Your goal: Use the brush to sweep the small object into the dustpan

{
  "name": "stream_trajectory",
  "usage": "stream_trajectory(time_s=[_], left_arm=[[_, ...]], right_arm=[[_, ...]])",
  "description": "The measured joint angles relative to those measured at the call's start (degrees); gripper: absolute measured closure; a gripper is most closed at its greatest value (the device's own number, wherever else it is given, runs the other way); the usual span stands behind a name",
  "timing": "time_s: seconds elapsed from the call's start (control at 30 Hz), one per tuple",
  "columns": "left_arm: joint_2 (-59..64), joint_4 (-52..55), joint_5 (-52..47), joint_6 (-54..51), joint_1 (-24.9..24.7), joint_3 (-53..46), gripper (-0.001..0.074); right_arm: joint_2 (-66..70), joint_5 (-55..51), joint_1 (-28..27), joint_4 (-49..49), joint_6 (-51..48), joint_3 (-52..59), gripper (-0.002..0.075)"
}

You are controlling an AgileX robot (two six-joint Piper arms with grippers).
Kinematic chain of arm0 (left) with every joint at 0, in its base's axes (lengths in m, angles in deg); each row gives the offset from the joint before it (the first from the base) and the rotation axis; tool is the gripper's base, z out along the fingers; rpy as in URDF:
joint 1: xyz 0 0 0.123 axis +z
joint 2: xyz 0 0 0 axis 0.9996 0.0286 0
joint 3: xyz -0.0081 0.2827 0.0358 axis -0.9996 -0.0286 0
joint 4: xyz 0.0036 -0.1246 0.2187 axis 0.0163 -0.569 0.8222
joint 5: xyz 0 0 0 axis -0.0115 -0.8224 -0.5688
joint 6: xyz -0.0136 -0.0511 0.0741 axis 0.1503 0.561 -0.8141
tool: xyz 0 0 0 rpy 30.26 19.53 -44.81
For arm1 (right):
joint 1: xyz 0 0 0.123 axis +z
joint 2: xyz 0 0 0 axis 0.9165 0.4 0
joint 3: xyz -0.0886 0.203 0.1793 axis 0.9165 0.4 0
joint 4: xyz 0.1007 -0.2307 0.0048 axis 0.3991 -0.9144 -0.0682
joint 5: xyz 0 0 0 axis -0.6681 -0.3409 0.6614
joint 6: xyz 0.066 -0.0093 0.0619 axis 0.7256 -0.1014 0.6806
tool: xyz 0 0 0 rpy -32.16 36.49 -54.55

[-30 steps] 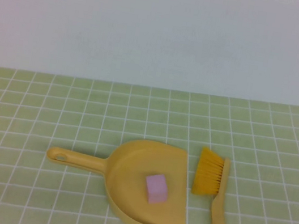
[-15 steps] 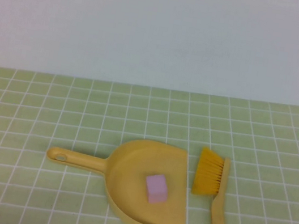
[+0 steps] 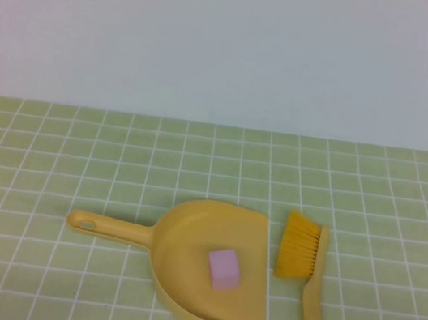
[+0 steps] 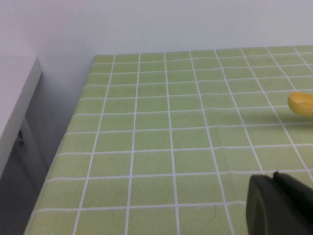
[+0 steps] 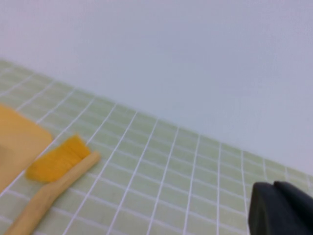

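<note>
A small pink block (image 3: 223, 269) lies inside the yellow dustpan (image 3: 199, 240), whose handle (image 3: 104, 226) points left. A yellow brush (image 3: 304, 282) lies on the table just right of the pan, bristles (image 3: 299, 245) toward the far side. Neither arm shows in the high view. My left gripper (image 4: 273, 177) is shut and empty, well above the table's left part, with the tip of the pan's handle (image 4: 301, 103) ahead of it. My right gripper (image 5: 273, 186) is shut and empty, to the right of the brush (image 5: 56, 178) and of the pan's edge (image 5: 17, 142).
The table has a green tiled cloth (image 3: 372, 195). Its left edge (image 4: 58, 147) drops beside a grey ledge (image 4: 14, 112). A pale wall (image 3: 234, 40) stands behind the table.
</note>
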Motion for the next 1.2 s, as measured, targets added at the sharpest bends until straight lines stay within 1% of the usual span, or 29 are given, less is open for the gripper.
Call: stream_trajectory(time_s=[0.07,0.13,0.23,0.37,0.57,0.63,0.7,0.77,0.83,0.9,0.97,1.2], left_arm=[[0.00,0.00,0.00,0.00,0.00,0.00,0.0737],[0.00,0.00,0.00,0.00,0.00,0.00,0.0737],[0.00,0.00,0.00,0.00,0.00,0.00,0.0737],[0.00,0.00,0.00,0.00,0.00,0.00,0.0737],[0.00,0.00,0.00,0.00,0.00,0.00,0.0737],[0.00,0.00,0.00,0.00,0.00,0.00,0.0737],[0.00,0.00,0.00,0.00,0.00,0.00,0.0737],[0.00,0.00,0.00,0.00,0.00,0.00,0.0737],[0.00,0.00,0.00,0.00,0.00,0.00,0.0737],[0.00,0.00,0.00,0.00,0.00,0.00,0.0737],[0.00,0.00,0.00,0.00,0.00,0.00,0.0737],[0.00,0.00,0.08,0.00,0.00,0.00,0.0737]], right_arm=[[-3.63,3.76,0.00,0.14,0.00,4.09,0.0728],[-4.38,5.95,0.00,1.90,0.24,6.95,0.0728],[-4.23,6.43,0.00,5.92,0.39,10.58,0.0727],[-4.23,5.72,0.00,6.98,1.04,14.59,0.0727],[-4.23,6.19,0.00,12.07,1.16,15.17,0.0728],[-4.23,6.87,0.00,12.11,1.16,15.17,0.0728],[-4.23,7.26,0.00,8.18,2.51,15.17,0.0728],[-4.23,7.73,0.00,1.23,9.31,15.17,0.0728],[-4.23,8.08,0.00,-5.97,18.89,15.17,0.0728],[-4.23,6.31,0.00,-10.56,24.24,15.17,0.0728],[-4.23,4.36,0.00,-12.43,25.64,15.17,0.0728],[-4.23,4.21,0.00,-12.64,24.58,15.17,0.0728]])
